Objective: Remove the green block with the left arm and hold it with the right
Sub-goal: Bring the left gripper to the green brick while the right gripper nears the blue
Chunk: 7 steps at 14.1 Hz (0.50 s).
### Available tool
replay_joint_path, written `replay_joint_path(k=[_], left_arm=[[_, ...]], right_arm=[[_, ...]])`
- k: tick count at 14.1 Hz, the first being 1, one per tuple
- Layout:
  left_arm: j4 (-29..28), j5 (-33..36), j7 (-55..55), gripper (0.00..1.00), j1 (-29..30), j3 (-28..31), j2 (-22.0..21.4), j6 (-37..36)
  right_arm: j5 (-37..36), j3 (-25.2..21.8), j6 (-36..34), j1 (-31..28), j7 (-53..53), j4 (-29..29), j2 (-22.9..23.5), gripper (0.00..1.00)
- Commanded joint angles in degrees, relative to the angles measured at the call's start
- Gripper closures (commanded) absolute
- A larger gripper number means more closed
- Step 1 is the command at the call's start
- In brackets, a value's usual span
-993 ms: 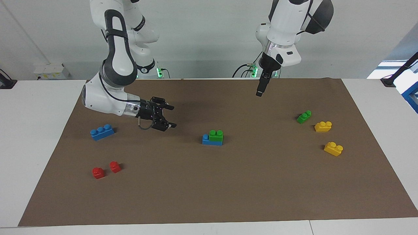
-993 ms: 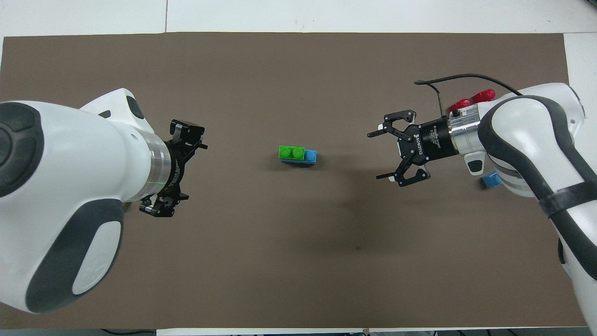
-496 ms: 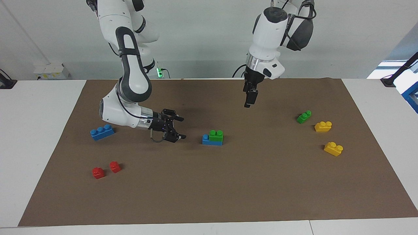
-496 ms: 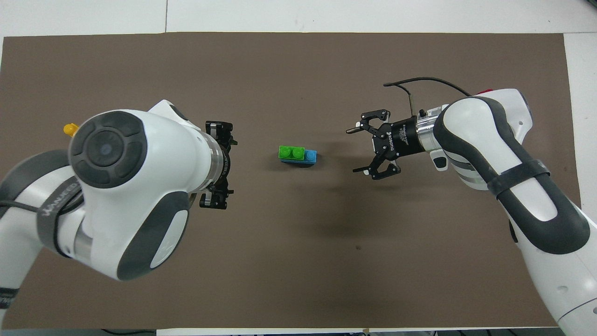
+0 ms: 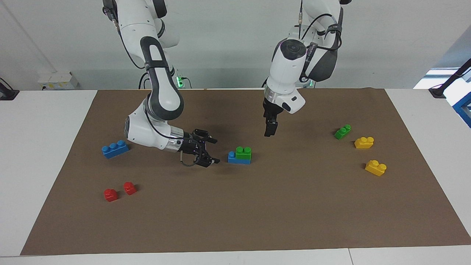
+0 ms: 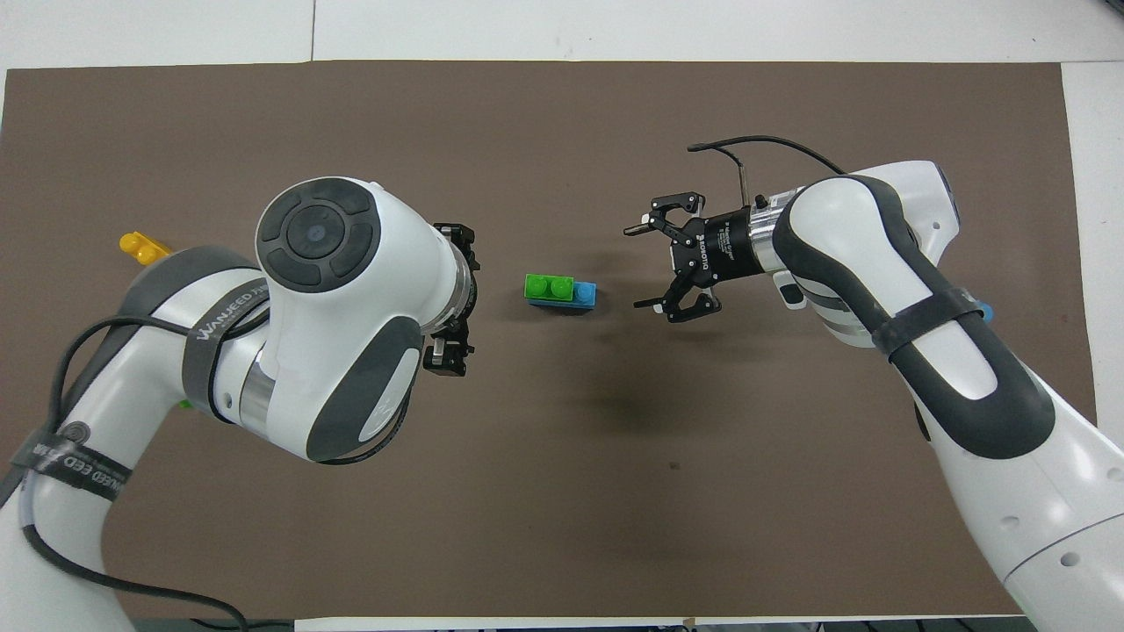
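The green block point(image 5: 243, 152) sits on a blue brick point(image 5: 232, 158) in the middle of the brown mat; the overhead view shows the green block point(image 6: 549, 286) covering most of the blue brick point(image 6: 586, 293). My right gripper point(image 5: 216, 151) is open, well above the mat and slanting down, pointing at the stack from the right arm's end, a short gap away; it also shows in the overhead view point(image 6: 634, 268). My left gripper point(image 5: 269, 134) hangs pointing down over the mat beside the stack, toward the left arm's end. In the overhead view it point(image 6: 458, 298) is open and empty.
A blue three-stud brick point(image 5: 115, 148) and two red blocks point(image 5: 110, 194) point(image 5: 129, 188) lie toward the right arm's end. A slim green brick point(image 5: 342, 131) and two yellow bricks point(image 5: 364, 142) point(image 5: 375, 167) lie toward the left arm's end.
Both grippers have closed in on the stack from either end. The right one has come lower but is still well above it; the left one has come lower over the mat. No brick has moved.
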Motion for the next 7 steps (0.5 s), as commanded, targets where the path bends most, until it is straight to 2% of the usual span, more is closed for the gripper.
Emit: replay_joint_path(k=[1, 5, 7], left_arm=[[2.89, 1.11, -3.79, 0.00, -1.32, 0.86, 3.75, 0.92], [7.88, 3.92, -9.68, 0.00, -2.81, 0.94, 10.15, 1.01], [11.31, 4.28, -10.40, 0.00, -2.99, 0.86, 12.63, 0.83]], right_arm=[[2.83, 0.13, 4.09, 2.90, 0.04, 2.42, 2.27, 0.01], [2.92, 0.13, 5.86, 4.85, 1.63, 1.38, 2.36, 0.01], [2.92, 0.13, 9.27, 7.39, 1.98, -0.73, 2.27, 0.01]])
